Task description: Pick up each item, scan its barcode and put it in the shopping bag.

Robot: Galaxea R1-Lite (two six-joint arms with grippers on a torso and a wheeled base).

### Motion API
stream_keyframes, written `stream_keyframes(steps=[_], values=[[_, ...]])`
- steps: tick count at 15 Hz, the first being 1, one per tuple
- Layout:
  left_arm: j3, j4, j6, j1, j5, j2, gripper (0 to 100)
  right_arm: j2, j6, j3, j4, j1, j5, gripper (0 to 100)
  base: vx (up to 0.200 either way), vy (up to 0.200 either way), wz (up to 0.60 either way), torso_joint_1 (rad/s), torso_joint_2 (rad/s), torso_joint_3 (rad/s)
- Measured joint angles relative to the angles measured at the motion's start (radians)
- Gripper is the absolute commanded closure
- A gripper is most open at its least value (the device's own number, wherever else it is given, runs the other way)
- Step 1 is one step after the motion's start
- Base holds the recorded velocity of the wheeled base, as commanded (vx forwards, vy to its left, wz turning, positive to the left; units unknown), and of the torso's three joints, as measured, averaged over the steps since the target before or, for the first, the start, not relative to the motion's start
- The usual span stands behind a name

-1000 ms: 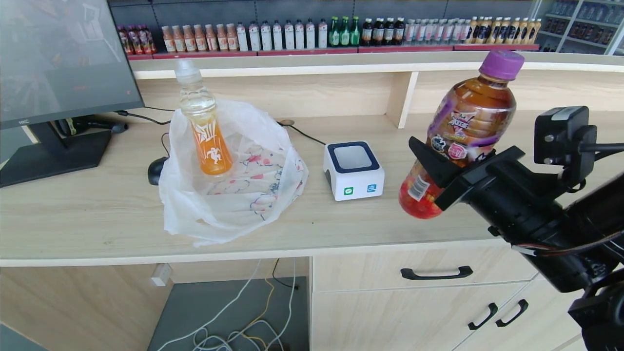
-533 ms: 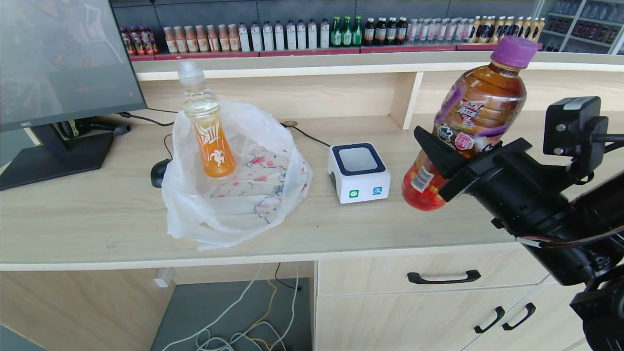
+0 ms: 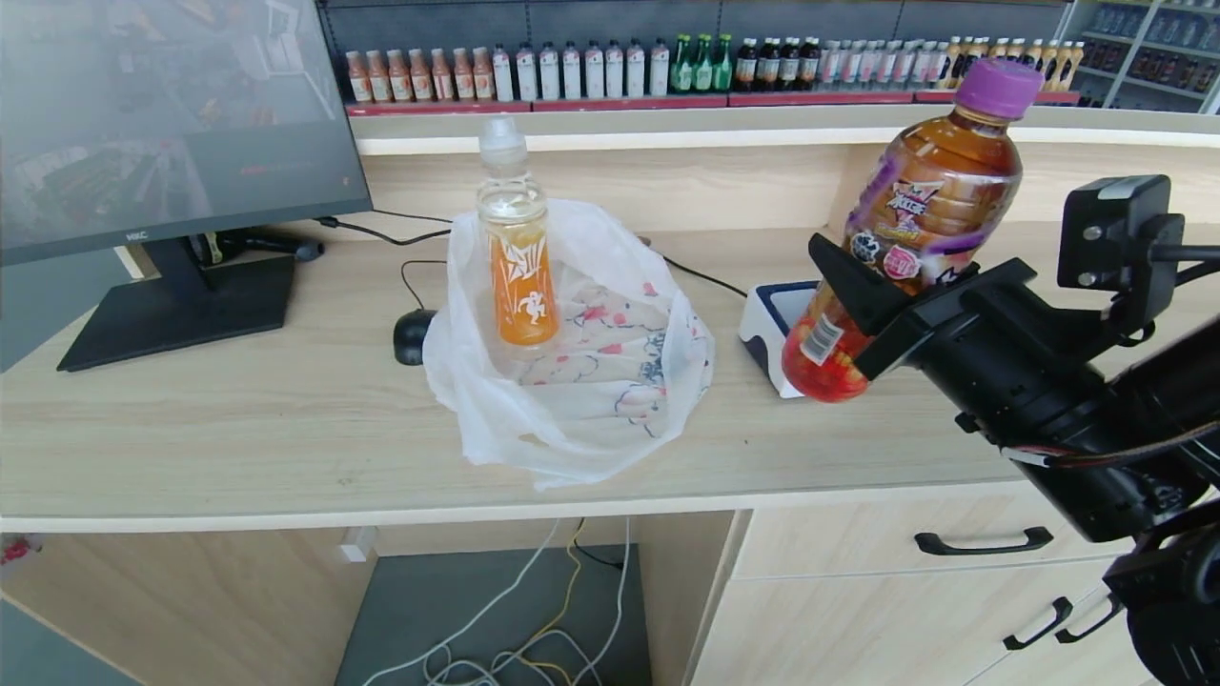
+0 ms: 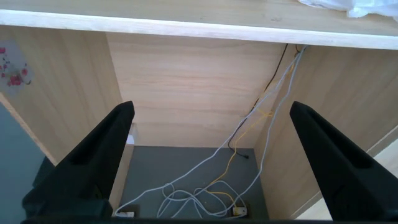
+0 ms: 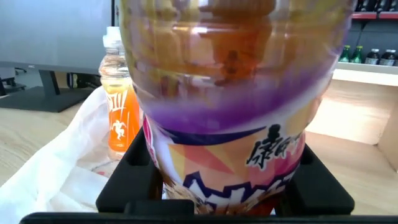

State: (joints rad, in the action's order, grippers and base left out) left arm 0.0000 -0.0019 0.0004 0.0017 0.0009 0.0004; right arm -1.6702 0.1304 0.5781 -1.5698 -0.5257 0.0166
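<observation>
My right gripper [image 3: 915, 291] is shut on a brown tea bottle [image 3: 929, 191] with a purple cap, holding it tilted above the counter. Its red base hangs in front of the white and blue scanner [image 3: 767, 329]. In the right wrist view the tea bottle [image 5: 230, 93] sits between the black fingers [image 5: 127, 177]. A white shopping bag [image 3: 572, 400] lies open to the scanner's left, with an orange drink bottle [image 3: 519, 276] upright in it; both the orange bottle [image 5: 119, 106] and the bag [image 5: 56, 180] appear past the held bottle. My left gripper [image 4: 211, 155] is open below the counter edge, nothing between its fingers.
A monitor [image 3: 162, 114] on a black stand fills the counter's back left, with a black mouse [image 3: 412, 335] beside the bag. Loose cables [image 4: 205, 199] lie in the open bay under the counter [image 3: 238, 429]. Drawers with black handles [image 3: 982, 545] are below my right arm.
The head view has swung, shifting the whole scene rightward. The held tea bottle, formerly right of the scanner, now overlaps the scanner's right side. Bag and orange bottle stay as they were.
</observation>
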Motion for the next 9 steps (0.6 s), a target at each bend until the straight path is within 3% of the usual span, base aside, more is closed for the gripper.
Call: stream_keyframes(steps=[2,9], values=[[0.000,0.000,0.001,0.000,0.000,0.000,0,0.000,0.000,0.004,0.002,0.003,0.000,100,0.000,0.200,0.00,-0.002,0.00,0.002],[0.000,0.000,0.003,0.000,0.000,0.000,0,0.001,0.000,0.039,-0.001,0.013,-0.001,100,0.000,0.000,0.00,0.000,0.00,0.000]])
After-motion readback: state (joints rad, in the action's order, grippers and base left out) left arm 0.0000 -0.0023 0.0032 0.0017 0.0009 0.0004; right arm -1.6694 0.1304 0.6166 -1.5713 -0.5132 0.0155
